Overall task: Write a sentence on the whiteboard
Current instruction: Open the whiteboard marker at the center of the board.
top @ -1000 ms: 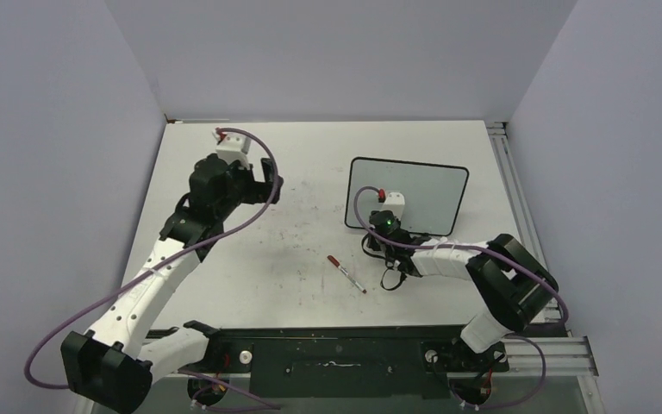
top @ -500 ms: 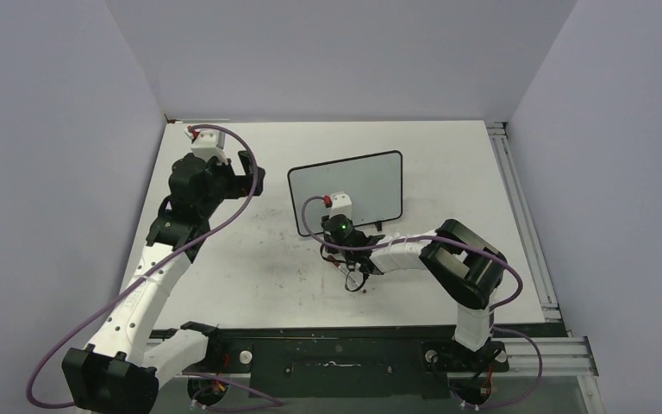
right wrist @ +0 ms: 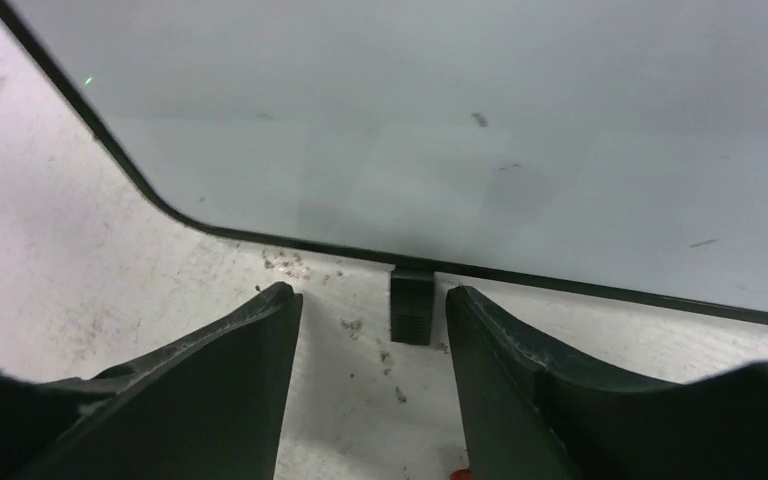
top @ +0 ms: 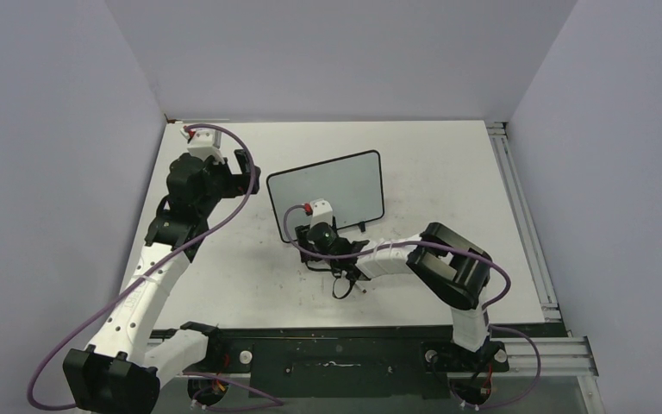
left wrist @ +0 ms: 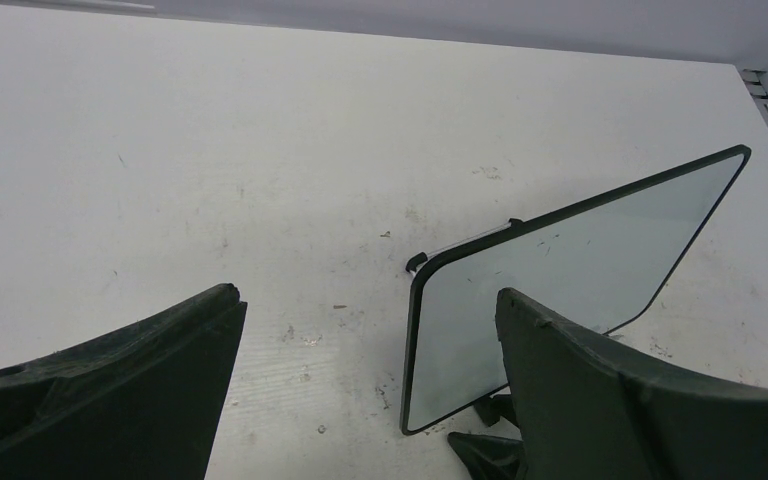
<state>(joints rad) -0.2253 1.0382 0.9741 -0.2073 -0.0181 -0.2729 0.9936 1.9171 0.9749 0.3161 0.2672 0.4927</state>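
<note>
So the whiteboard (top: 336, 185) sits on the table (top: 448, 164) around the middle, a bit toward the far side. It's twisted so its left end swings nearer the arms than its right end. I honestly can't tell if it's lying flat or propped up a little on its feet. The glossy face shows a few tiny dark specks and that's about all I can make out on it. The right gripper (right wrist: 370, 292) is down low right at the board's near long edge, close to the near-left rounded corner. Its fingers (right wrist: 230, 380) are parted and not pinching anything. One of the board's little black feet (right wrist: 411, 305) shows in the gap just ahead of them, and as far as I can see neither finger touches it. The right arm reaches across from its base to get there. What looks like a red-tipped marker (top: 363, 290) pokes out from under its forearm on the tabletop, mostly hidden. The left gripper (left wrist: 365, 300) hangs over the table off the board's left end, well apart from it. Its jaws are spread really wide with smudgy tabletop, the board's left end and a bit of the right gripper showing between them.
</note>
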